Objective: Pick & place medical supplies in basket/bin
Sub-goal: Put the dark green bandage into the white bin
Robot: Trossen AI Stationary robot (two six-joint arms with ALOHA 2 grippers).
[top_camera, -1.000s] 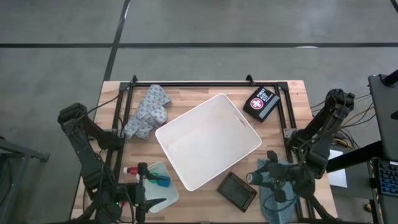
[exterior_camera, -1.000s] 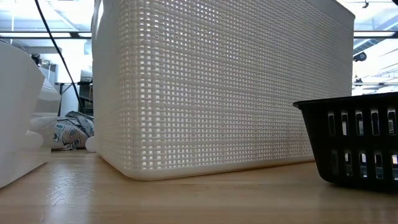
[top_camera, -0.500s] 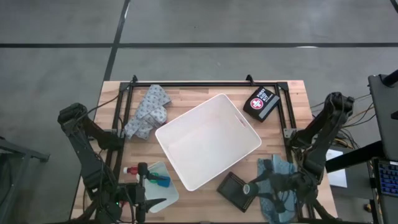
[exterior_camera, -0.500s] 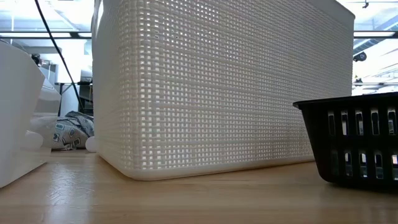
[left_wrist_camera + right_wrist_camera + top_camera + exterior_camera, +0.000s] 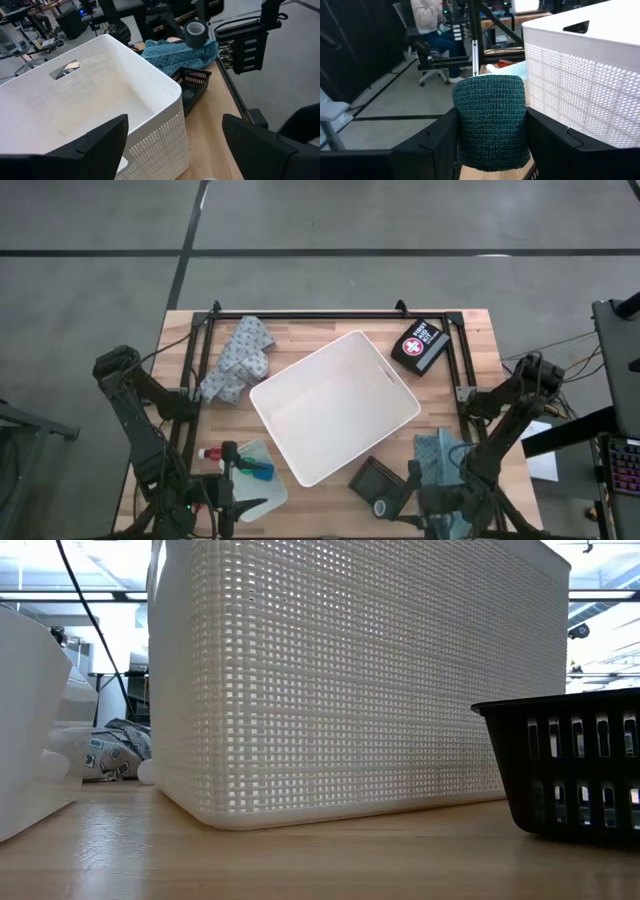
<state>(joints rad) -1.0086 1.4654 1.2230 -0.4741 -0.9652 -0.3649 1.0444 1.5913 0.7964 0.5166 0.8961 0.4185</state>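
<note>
Your right tool was pinching a dark green bandage roll between its two fingers, the roll standing upright in the grip. In the high view that tool hung near the worktop's front edge, toward the front right corner, above the small black mesh basket.

The white bin sat at the middle of the worktop, turned askew to its edges, so that its long axis ran from the front left toward the back right. Its front right wall stood just beside the black basket. From your right tool the bin lay inward and toward the back edge, the open mouth a short carry away and to the left.

Your left tool waited at the front left corner with its fingers spread and holding nothing, over the translucent tray.

Judgement: the right arm was both the loaded one and the nearer one; the roll had to clear the bin's rim before release.
</note>
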